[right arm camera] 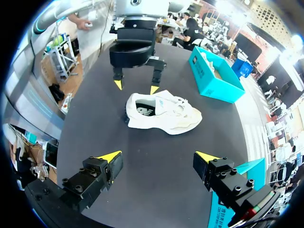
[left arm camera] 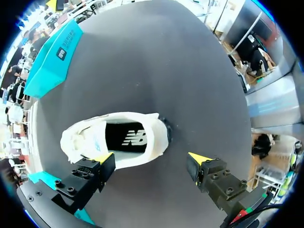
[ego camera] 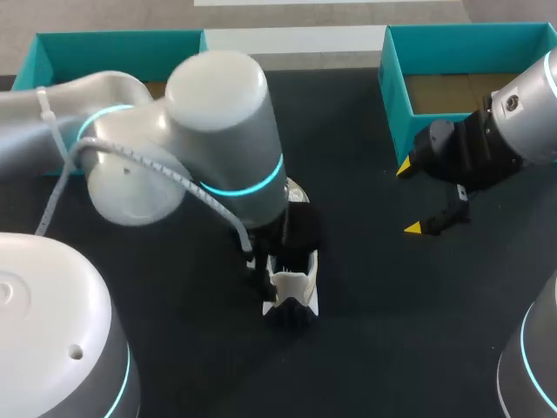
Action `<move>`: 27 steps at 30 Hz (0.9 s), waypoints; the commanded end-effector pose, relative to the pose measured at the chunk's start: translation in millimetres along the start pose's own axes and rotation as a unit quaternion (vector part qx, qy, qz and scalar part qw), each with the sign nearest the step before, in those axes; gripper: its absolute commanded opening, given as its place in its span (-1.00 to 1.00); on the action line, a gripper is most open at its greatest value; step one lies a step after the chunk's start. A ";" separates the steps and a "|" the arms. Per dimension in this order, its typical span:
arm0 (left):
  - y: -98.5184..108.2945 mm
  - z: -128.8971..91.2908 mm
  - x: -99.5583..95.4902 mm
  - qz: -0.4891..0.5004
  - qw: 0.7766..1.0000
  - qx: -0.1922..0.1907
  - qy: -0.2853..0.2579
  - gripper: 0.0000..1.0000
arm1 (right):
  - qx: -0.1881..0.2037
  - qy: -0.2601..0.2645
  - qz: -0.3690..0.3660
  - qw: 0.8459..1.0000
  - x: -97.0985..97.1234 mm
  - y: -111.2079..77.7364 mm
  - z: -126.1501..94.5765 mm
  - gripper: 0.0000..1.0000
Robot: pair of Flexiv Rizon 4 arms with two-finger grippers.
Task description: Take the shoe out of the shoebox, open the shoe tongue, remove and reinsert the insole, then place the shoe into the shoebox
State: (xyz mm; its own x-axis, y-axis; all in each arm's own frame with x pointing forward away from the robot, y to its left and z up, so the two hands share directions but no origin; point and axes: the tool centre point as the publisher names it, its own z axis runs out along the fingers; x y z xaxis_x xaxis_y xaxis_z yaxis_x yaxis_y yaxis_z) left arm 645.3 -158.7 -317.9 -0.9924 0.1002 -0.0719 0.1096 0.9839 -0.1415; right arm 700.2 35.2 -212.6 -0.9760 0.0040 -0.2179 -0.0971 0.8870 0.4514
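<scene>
A white shoe (left arm camera: 114, 140) with a black insole showing in its opening lies on the black table, out of the boxes. In the head view only part of the shoe (ego camera: 291, 292) shows below my left arm. My left gripper (left arm camera: 152, 157) hangs open just above the shoe's heel end, with one fingertip (right arm camera: 153, 89) at the heel rim and the other off to the side. My right gripper (ego camera: 409, 196) stands open and empty near the right teal shoebox (ego camera: 396, 96). The shoe (right arm camera: 164, 111) lies well ahead of my right gripper (right arm camera: 157, 156).
A second teal box (ego camera: 113, 43) stands at the table's back left, partly behind my left arm. It shows as the teal box (right arm camera: 213, 78) beyond the shoe in the right wrist view. Bare black table surrounds the shoe.
</scene>
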 end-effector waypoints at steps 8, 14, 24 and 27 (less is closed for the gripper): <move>-25.2 37.5 7.7 -0.022 1.000 -0.001 -0.009 1.00 | 0.002 -0.001 0.001 1.000 0.3 0.7 1.6 1.00; -27.2 53.3 9.0 -0.034 0.999 -0.006 -0.012 1.00 | 0.002 -0.001 0.001 1.000 0.3 0.7 1.6 1.00; -17.6 75.8 12.3 -0.054 0.998 -0.027 -0.009 1.00 | 0.002 -0.001 0.001 1.000 0.3 0.7 1.6 1.00; -15.0 80.7 14.6 -0.054 0.998 -0.031 -0.004 1.00 | 0.002 -0.001 0.001 1.000 0.3 0.7 1.6 1.00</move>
State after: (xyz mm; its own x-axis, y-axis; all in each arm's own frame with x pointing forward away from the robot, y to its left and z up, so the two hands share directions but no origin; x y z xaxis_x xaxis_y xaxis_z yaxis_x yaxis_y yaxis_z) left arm 633.0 -180.8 -389.5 -0.9975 -0.0085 -0.0700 -0.0023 0.9960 -0.0894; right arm 700.2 35.2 -212.5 -0.9760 0.0041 -0.2179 -0.0970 0.8870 0.4514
